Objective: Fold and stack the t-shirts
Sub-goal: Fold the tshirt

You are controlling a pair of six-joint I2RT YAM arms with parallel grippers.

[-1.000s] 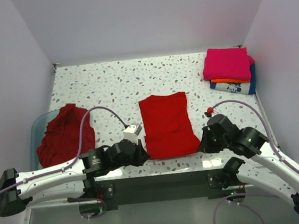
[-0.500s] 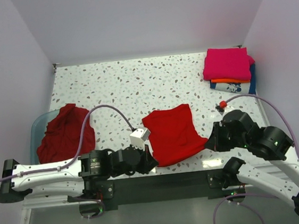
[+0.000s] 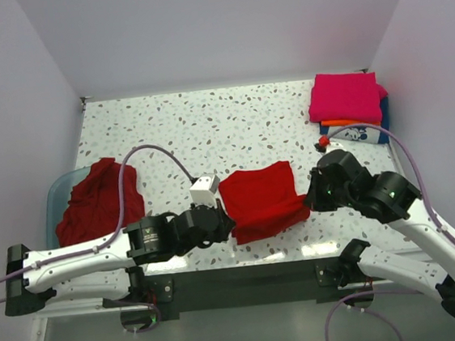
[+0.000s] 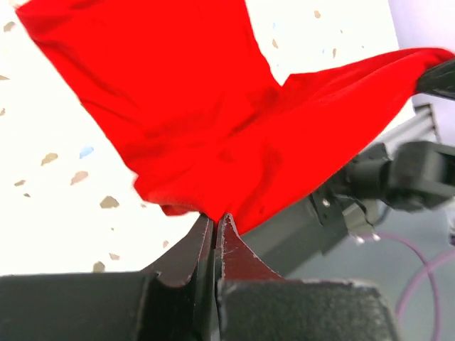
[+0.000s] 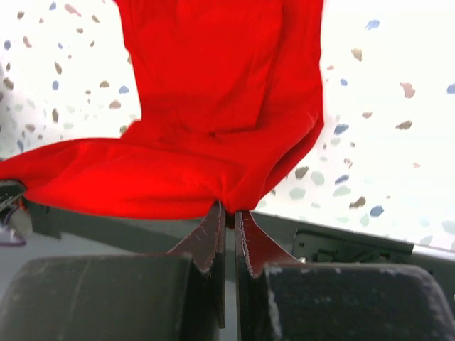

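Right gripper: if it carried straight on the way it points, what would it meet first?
The right gripper is shut on the red shirt at its corner, so the rest of that shirt comes first, draped onto the table. Depth beyond is unclear.

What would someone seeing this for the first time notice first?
The bright red shirt in the near middle of the table, its near corners pinched by the left gripper and the right gripper, both shut on it. Next, the folded stack topped in magenta at the far right corner, and a dark red shirt heaped on the tub at the left.
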